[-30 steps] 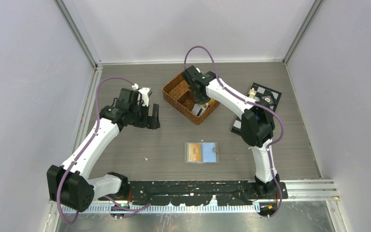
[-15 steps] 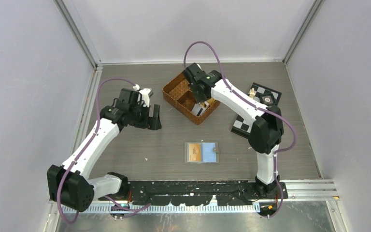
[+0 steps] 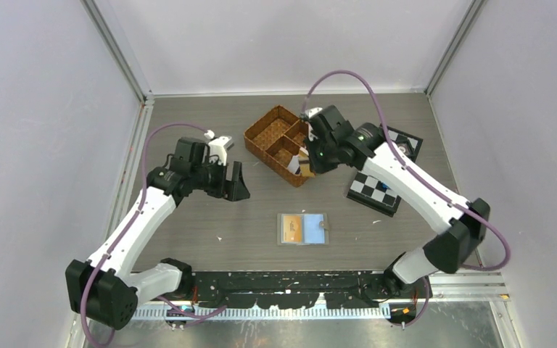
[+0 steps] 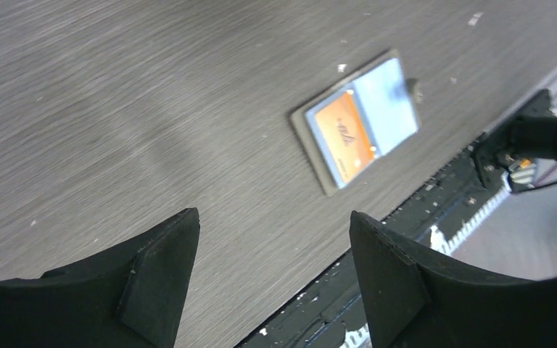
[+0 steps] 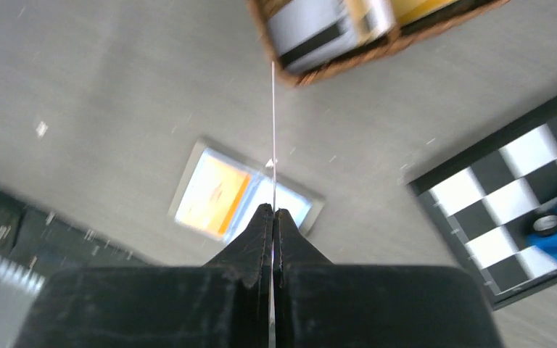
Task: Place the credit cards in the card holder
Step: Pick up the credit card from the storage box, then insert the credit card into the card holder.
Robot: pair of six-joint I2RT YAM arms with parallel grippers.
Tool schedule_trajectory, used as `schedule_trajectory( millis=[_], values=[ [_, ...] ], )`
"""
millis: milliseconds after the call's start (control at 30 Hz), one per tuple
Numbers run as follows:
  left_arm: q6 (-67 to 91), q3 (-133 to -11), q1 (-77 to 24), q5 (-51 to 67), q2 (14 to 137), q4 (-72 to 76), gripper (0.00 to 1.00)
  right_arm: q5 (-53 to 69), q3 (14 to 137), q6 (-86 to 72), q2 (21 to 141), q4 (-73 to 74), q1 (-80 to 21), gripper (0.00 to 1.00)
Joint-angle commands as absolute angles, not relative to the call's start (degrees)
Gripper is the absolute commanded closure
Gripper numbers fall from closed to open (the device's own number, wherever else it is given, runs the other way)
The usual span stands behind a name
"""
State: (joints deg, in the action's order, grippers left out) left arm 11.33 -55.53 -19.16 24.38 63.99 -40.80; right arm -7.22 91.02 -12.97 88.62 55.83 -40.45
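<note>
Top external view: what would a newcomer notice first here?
The right pincer, shut on a thin card seen edge-on, hangs by the wicker basket. At the front middle of the table the card holder lies open, an orange card in one sleeve. The left pincer hovers open.

White-linked arms (image 3: 134, 225) with black joints trail purple cables (image 3: 344, 72); the left gripper (image 4: 272, 225) and right gripper (image 5: 273, 210) are black.

Right gripper (image 5: 273, 212) is now raised off the basket (image 3: 272, 138), pinching one credit card (image 5: 273, 130) edge-on. Right elbow swings outward. Left gripper (image 4: 268, 239) shifts slightly inward.
</note>
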Motion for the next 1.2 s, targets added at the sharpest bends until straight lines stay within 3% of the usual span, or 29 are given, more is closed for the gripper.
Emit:
schedule_trajectory(
  millis=[0,367,600,667,800,933,1100,1167],
  values=[
    [10.2,-54.6,-21.8,34.7,61.2,-34.9,0.23,11.6,82.7,-17.4,80.1,55.5,-41.0,1.00],
    [9.3,-53.5,-38.1,52.3,64.6,-29.6,0.21,39.3,64.7,-22.5,71.7,47.2,-47.9,1.00],
    [8.7,-53.1,-44.1,57.0,66.1,-29.1,0.29,48.4,61.9,-26.0,70.0,38.9,-51.0,1.00],
    [8.7,-52.9,-44.6,58.0,66.0,-29.1,0.35,48.8,62.1,-26.2,69.5,38.1,-51.0,1.00],
    [9.0,-52.9,-45.4,61.4,65.9,-28.6,0.57,48.1,62.7,-25.7,69.6,38.5,-51.0,0.99],
    [9.3,-52.6,-45.6,62.2,65.4,-28.4,0.62,47.1,63.4,-24.7,69.7,39.9,-50.9,0.99],
    [9.4,-52.6,-45.6,62.5,65.3,-28.5,0.94,45.6,64.0,-23.8,69.6,41.1,-51.0,1.00],
    [9.3,-52.6,-45.6,62.7,65.1,-28.6,1.00,44.3,64.1,-23.6,69.4,41.4,-51.0,1.00]
  ],
)
